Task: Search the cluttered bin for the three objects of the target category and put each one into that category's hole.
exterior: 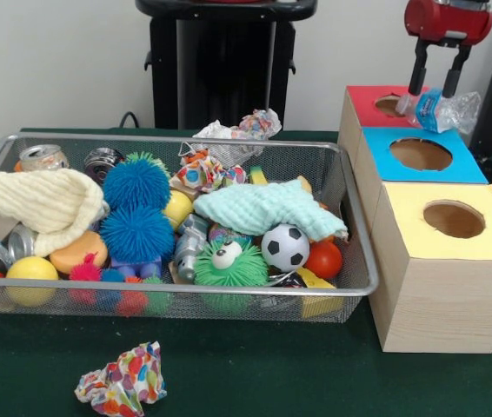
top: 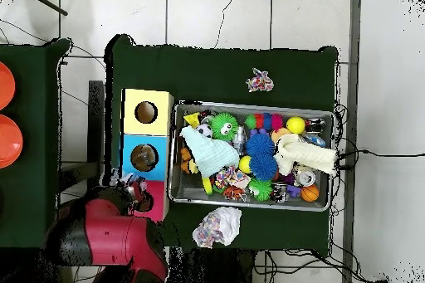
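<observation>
1. The claw (exterior: 437, 87) hangs over the red-topped box (exterior: 368, 104), its two black fingers (exterior: 417, 74) open around a crumpled clear plastic bottle (exterior: 442, 110).
2. The bottle, with a blue label, sits at the edge of the red box's hole (exterior: 390, 105), partly over it and tilted toward the blue-topped box (exterior: 420, 156); whether it touches the box top I cannot tell.
3. Three wooden boxes stand in a row, touching one another, just beside the bin: red-topped, blue-topped, then yellow-topped (exterior: 453, 221). Each lid has one round hole; something clear and shiny shows inside the blue hole, nothing inside the yellow one.
4. The wire mesh bin (exterior: 359, 261) on the green worktop (exterior: 272, 373) is crowded. Inside lie:
   - a cream knitted cloth (exterior: 33, 200) draped over one end;
   - a pale mint cloth (exterior: 268, 208) spread toward the other end;
   - two spiky blue balls (exterior: 137, 208), one against the other;
   - a small soccer ball (exterior: 285, 247) beside a red ball (exterior: 324, 259);
   - a green furry toy with one eye (exterior: 229, 263);
   - yellow balls (exterior: 30, 271) and an orange one (exterior: 76, 252);
   - metal cans (exterior: 42, 157) at the cloth-covered end;
   - crumpled patterned paper (exterior: 201, 171).
5. Outside the bin, one wad of colourful paper (exterior: 123, 380) lies on the worktop in front, and another (exterior: 242, 129) behind the bin's far rim.
6. In the overhead view the red arm (top: 108, 238) reaches to the red box (top: 153, 199), and the bin (top: 252, 153) lies alongside the row of boxes.
</observation>
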